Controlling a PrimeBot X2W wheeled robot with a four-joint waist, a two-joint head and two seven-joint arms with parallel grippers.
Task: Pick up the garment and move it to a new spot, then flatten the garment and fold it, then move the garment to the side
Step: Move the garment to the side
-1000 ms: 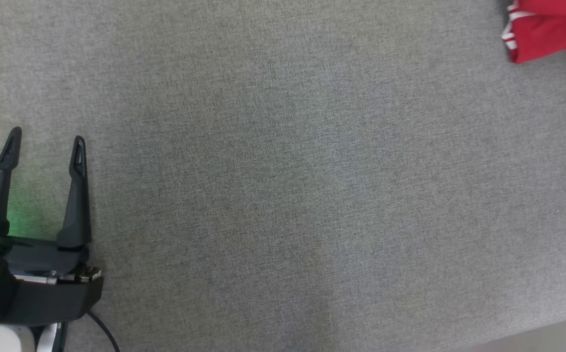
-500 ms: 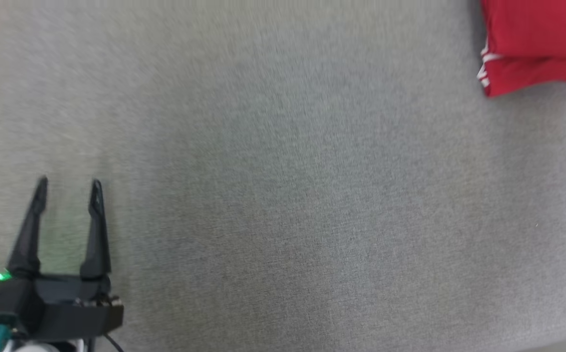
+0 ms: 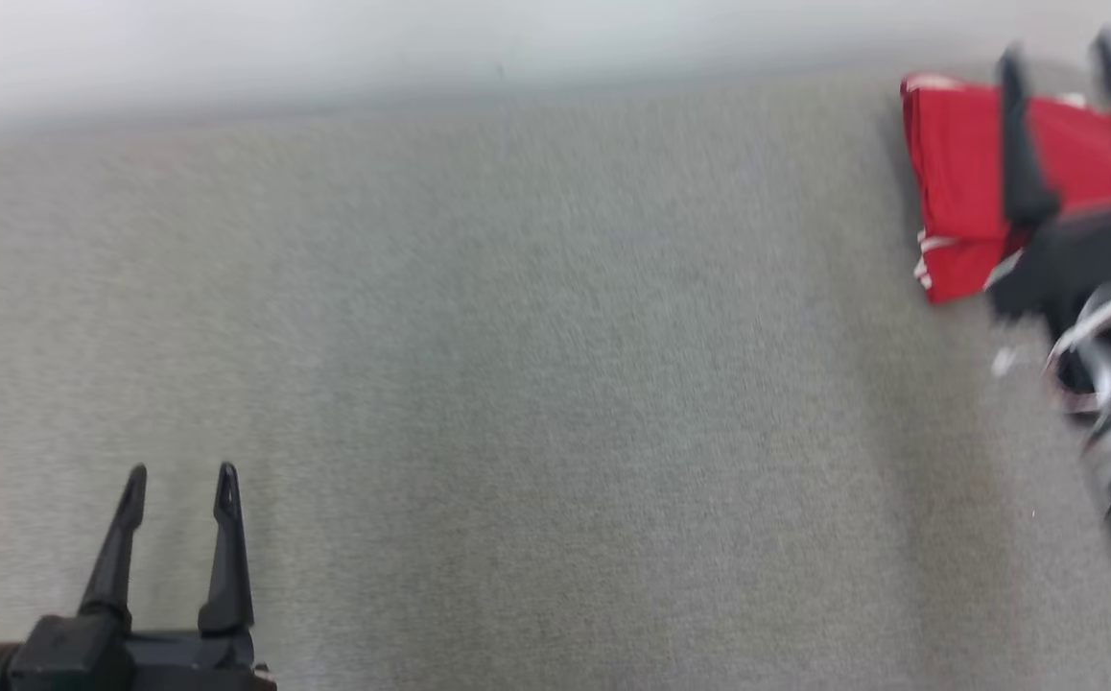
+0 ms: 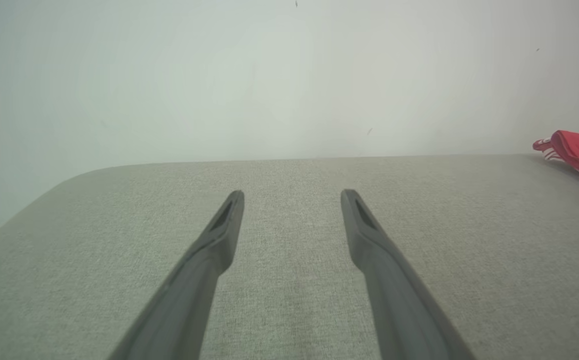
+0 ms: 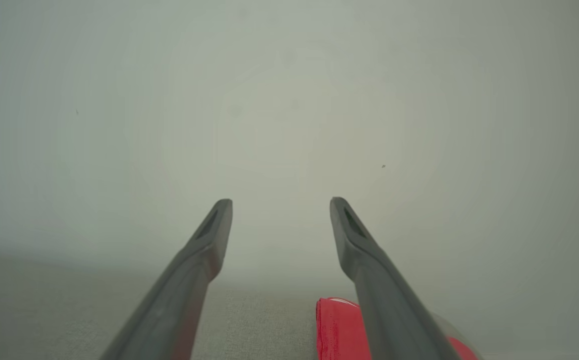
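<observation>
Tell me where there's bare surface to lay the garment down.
Bare: the grey surface from the left gripper across the middle to the red garment. Crowded: the far right corner, where the right gripper hangs over that garment.

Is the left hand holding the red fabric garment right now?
No, the open left hand is empty over the grey cloth surface, far from the red fabric garment.

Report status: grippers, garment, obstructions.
Left gripper open, over the grey surface. Right gripper open over the red garment, holding nothing. Garment folded at far right. Nothing in the way.
</observation>
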